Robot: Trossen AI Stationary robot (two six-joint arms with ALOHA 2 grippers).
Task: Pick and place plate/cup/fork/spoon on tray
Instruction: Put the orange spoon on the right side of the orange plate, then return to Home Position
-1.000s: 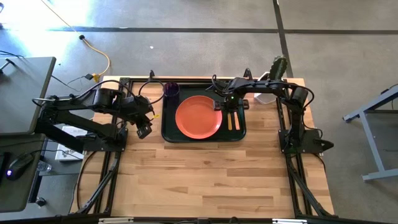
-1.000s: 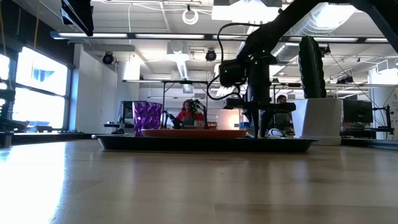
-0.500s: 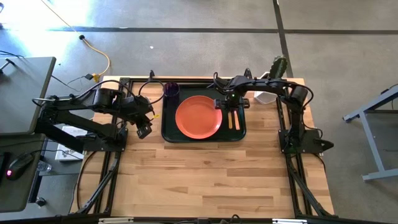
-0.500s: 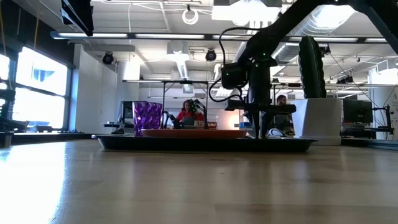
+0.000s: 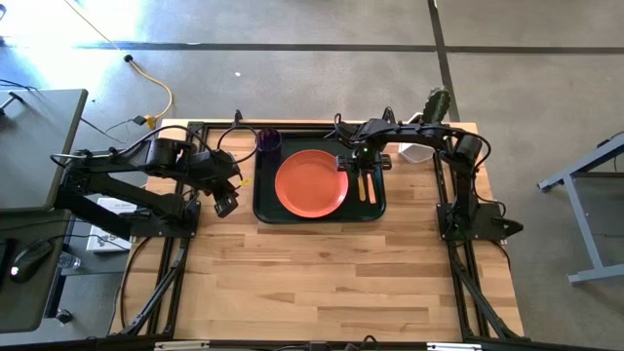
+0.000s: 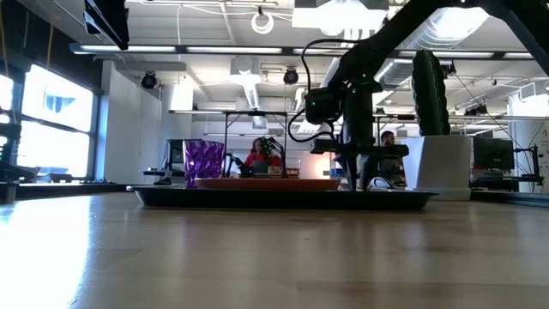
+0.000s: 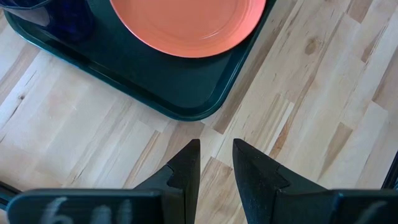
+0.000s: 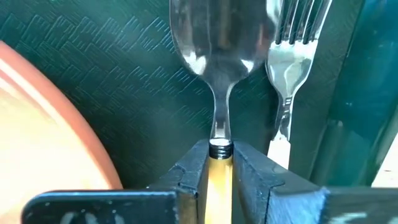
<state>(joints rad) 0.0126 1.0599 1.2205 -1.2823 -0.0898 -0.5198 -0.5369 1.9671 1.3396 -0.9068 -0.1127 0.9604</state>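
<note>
Here we see the tray [image 5: 320,211], a dark green rectangle with rounded corners and a raised rim, lying at the far middle of the pale wooden counter [image 5: 322,283]. Up close its floor shows a fine crosshatched texture. In it sit four things. The round, flat, salmon-orange plate [image 5: 311,182] fills the middle. The small dark purple cup [image 5: 268,140] stands in the far left corner. The spoon [image 8: 214,46] and the fork [image 8: 288,62] lie side by side on the strip right of the plate, fork nearer the rim, both with shiny metal heads and light orange-tan handles.

Our right gripper [image 8: 219,163] is down over that strip with its dark fingers clamped on the spoon's handle, just behind the metal collar where neck meets handle. The spoon's rounded bowl points forward, lying just beside the fork's tines.

Our left gripper [image 7: 216,163] waits off the tray's left side above bare wood, its two fingers close together with a narrow gap and nothing between them.

Beyond the tray's far right corner a white pot [image 5: 417,149] holds a green cactus [image 5: 435,104].
</note>
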